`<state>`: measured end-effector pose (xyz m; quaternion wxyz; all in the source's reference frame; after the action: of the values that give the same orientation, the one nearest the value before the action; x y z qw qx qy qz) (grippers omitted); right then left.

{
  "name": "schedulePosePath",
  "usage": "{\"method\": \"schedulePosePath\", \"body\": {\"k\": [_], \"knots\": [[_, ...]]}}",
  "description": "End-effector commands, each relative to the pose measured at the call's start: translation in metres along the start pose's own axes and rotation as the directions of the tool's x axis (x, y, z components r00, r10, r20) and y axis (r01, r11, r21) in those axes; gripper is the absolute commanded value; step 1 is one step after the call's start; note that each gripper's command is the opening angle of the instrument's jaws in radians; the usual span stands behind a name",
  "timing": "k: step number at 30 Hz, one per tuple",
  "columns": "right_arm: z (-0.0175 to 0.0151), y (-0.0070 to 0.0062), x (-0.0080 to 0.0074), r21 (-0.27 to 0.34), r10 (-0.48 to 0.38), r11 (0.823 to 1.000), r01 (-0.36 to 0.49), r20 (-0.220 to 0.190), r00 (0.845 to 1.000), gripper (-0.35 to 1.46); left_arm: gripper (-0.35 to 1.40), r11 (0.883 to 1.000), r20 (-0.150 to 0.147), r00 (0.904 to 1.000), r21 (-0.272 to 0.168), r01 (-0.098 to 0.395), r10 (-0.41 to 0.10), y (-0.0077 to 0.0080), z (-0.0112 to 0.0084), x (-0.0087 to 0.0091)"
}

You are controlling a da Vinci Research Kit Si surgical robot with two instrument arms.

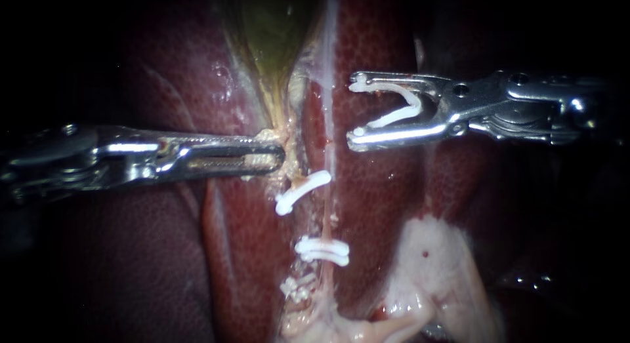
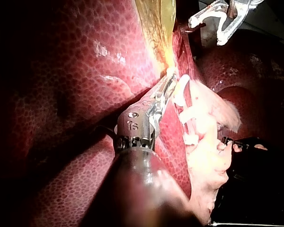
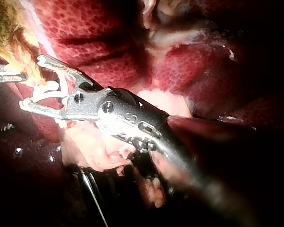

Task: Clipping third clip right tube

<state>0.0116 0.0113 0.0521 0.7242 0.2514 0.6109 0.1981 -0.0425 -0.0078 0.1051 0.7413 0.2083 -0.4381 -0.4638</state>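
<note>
Right tube (image 1: 328, 120) runs as a thin pale strand down the middle of the endoscope view, from beside the gallbladder (image 1: 272, 35) to the ragged pale tissue (image 1: 433, 264) at the lower edge, with the dark red liver (image 1: 374, 199) on both sides of it.

Low on this strand we see a white pair of clips (image 1: 323, 250) set close together across it. A tilted clip (image 1: 302, 192) lies higher up and just to its left; it seems to sit on the neighbouring tube, though we cannot be sure which strand it grips. Further down there is a small white cluster (image 1: 295, 287) that we cannot make out clearly.

Our right instrument (image 1: 354, 112) comes in level from the right. Its jaws stand wide apart and carry a loaded clip (image 1: 412, 105), which is spread open in a V with one leg along each jaw. The jaw tips are just beside the right tube, above the clips already on it, and the strand is not yet between the legs.

Our left instrument (image 1: 266, 156) comes in from the left. Its jaws are narrow, closed on the yellowish lower end of the gallbladder where it tapers toward the tubes. The left wrist view shows the same hold, with the tip buried in that tapering tissue.
</note>
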Motion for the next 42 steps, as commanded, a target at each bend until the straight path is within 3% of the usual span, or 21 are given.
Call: {"method": "schedulePosePath", "body": {"k": [1, 10, 18, 31, 42], "knots": [[0.0, 0.0, 0.0, 0.0, 0.0, 1.0, 0.0, 0.0, 1.0, 0.58, -0.21, 1.0, 0.0, 1.0, 0.0, 0.0, 0.0, 0.0, 0.0, 0.0], [0.0, 0.0, 0.0, 0.0, 0.0, 1.0, 0.0, 0.0, 1.0, 0.58, -0.21, 1.0, -0.005, 1.0, 0.01, 0.0, 0.0, 0.0005, -0.0012, -0.0003], [0.0, 0.0, 0.0, 0.0, 0.0, 1.0, 0.0, 0.0, 1.0, 0.58, -0.21, 1.0, 0.001, 0.9999, -0.017, 0.014, -0.014, 0.0016, -0.0045, -0.0032], [0.0, 0.0, 0.0, 0.0, 0.0, 1.0, 0.0, 0.0, 1.0, 0.58, -0.21, 0.999, 0.067, 0.9975, -0.04, 0.027, -0.024, 0.0027, -0.0097, -0.008], [0.0, 0.0, 0.0, 0.0, 0.0, 1.0, 0.0, 0.0, 1.0, 0.58, -0.21, 0.999, 0.086, 0.9961, -0.045, 0.023, -0.019, 0.0022, -0.0113, -0.0092]]}}
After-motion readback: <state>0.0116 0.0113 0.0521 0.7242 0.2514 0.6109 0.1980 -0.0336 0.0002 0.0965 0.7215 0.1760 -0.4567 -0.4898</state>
